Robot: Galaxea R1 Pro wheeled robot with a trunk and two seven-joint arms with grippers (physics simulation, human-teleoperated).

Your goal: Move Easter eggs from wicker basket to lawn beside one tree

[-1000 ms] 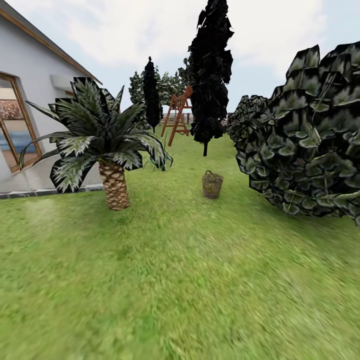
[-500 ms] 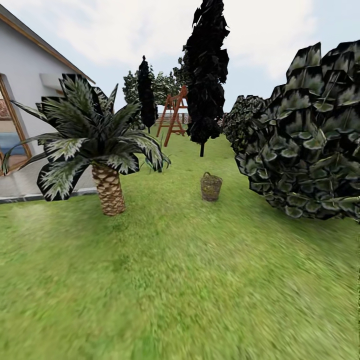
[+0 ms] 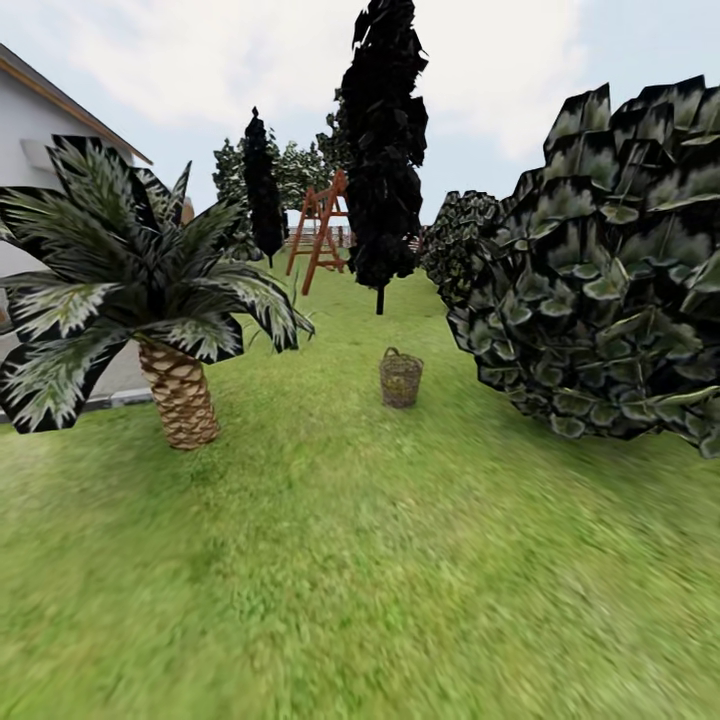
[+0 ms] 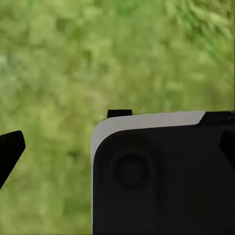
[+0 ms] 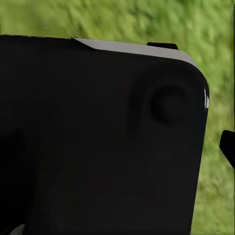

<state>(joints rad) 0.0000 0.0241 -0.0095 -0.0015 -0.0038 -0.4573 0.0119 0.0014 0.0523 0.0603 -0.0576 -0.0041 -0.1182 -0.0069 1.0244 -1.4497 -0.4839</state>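
Green lawn (image 3: 330, 560) with yellowish patches spreads across the whole foreground of the head view and runs back between the plants, under a pale cloudy sky. Standing upright on the grass, about the middle of the view, is the basket (image 3: 400, 378), brown and loosely woven, its arched handle up; what lies inside it is too small to tell. Left of it and nearer, a palm (image 3: 150, 300) with a patterned trunk spreads striped fronds, and behind the palm shows the white wall of a house (image 3: 30, 130). To the right of the basket, well apart from it, is a large dense bush of dark blocky leaves with pale edges. Beyond the basket stands a tall black tree (image 3: 385, 150) on a thin dark trunk, with a second, smaller black one (image 3: 262, 185) to its left, and between them a red-brown playset (image 3: 318, 235) far back on the grass. Both wrist views look down on blurred grass past a black housing edged in grey. For the left tool (image 4: 117, 147) and the right tool (image 5: 226, 149) only dark finger tips show at the edges, so whether either is released or clenched I cannot tell.
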